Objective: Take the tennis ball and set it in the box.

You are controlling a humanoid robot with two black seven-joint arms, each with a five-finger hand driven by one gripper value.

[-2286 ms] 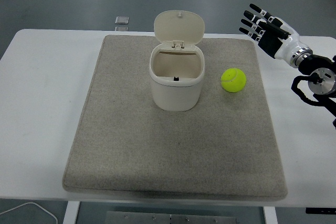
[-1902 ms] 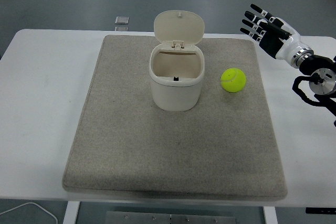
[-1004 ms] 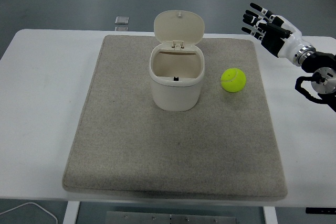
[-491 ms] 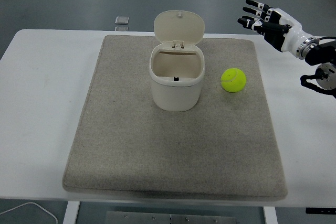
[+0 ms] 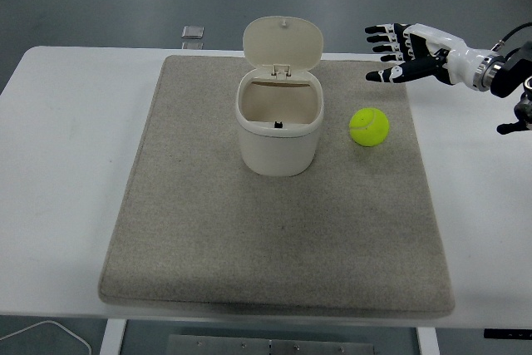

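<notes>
One white-and-black robot right hand [image 5: 413, 52], fingers spread and empty, has swung leftward at upper right, nearing the yellow-green tennis ball [image 5: 369, 126]; grasp pending.

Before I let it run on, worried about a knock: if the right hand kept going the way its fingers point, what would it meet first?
Probably the box's raised lid. The right hand points left, above and behind the ball; depth is unclear, so it might pass the lid.

White table [image 5: 66, 147] carries a large grey-beige mat [image 5: 274, 247], which covers most of its middle and reaches close to the near edge. One small dark flat object [image 5: 193, 32] lies on the far edge, beyond the mat's far-left corner.
</notes>
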